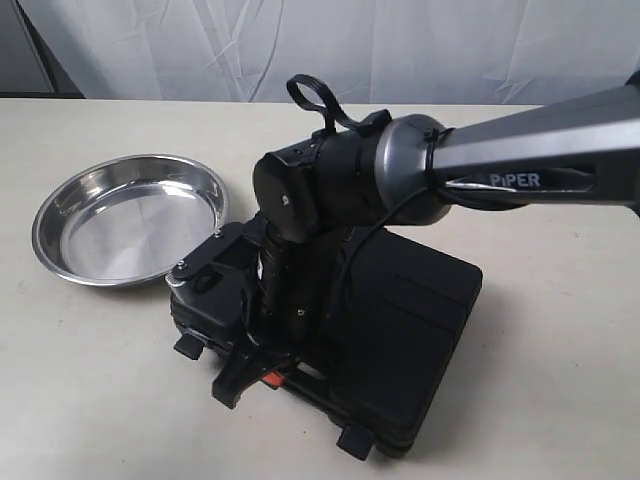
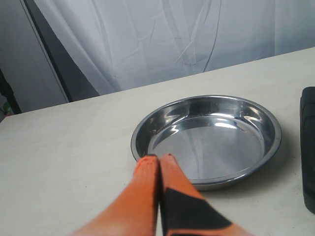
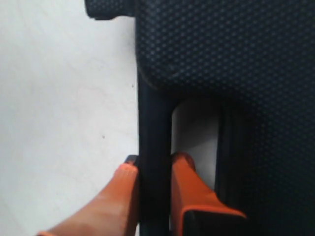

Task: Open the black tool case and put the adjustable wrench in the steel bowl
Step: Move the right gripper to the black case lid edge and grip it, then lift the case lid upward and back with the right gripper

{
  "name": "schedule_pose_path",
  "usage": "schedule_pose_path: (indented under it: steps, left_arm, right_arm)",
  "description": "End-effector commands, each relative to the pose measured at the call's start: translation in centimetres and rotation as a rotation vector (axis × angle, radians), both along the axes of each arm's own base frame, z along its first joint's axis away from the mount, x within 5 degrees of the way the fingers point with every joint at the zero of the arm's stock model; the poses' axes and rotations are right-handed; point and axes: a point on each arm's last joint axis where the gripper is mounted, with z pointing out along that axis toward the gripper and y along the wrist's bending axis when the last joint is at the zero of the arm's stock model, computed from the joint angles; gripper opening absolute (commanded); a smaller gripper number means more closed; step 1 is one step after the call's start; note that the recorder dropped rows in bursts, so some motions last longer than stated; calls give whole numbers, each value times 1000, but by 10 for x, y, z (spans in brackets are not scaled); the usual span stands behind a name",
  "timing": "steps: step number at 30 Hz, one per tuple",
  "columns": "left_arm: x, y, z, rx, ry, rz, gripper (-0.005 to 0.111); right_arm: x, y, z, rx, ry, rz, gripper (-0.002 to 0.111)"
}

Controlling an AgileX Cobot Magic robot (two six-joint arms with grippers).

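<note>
The black tool case (image 1: 410, 320) lies shut on the table, and its edge also shows in the left wrist view (image 2: 308, 147). My right gripper (image 3: 155, 164) reaches down at the case's front, shut on the bar of its moulded handle (image 3: 154, 123), one orange finger on each side. In the exterior view this gripper (image 1: 262, 368) sits at the case's near-left edge. The steel bowl (image 1: 130, 218) stands empty left of the case. My left gripper (image 2: 158, 158) is shut on nothing, held high above the table. The adjustable wrench is hidden.
Two latch tabs (image 1: 188, 347) (image 1: 352, 440) stick out from the case's front edge. The right arm (image 1: 520, 150) stretches across above the case from the right. A white curtain (image 1: 330, 45) hangs behind the pale table (image 1: 90, 390).
</note>
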Motion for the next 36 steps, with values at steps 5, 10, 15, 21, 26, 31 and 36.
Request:
schedule_pose_path:
  steps: [5, 10, 15, 21, 26, 31, 36]
  left_arm:
    - [0, 0, 2, -5, -17, -1, 0]
    - [0, 0, 2, -5, -17, -1, 0]
    - [0, 0, 2, -5, -17, -1, 0]
    - [0, 0, 2, -5, -17, -1, 0]
    - [0, 0, 2, -5, -17, -1, 0]
    - [0, 0, 2, -5, -17, -1, 0]
    - [0, 0, 2, -5, -17, -1, 0]
  right_arm:
    - [-3, -3, 6, -9, 39, 7, -1]
    - [-10, -7, 37, 40, 39, 3, -1]
    - [-15, -15, 76, 114, -33, 13, -1]
    - [-20, -35, 120, 125, -186, 51, -1]
    - [-9, -59, 147, 24, -432, 35, -1]
    - [7, -75, 163, -98, -683, 42, -1]
    - [24, -83, 176, -204, -910, 17, -1]
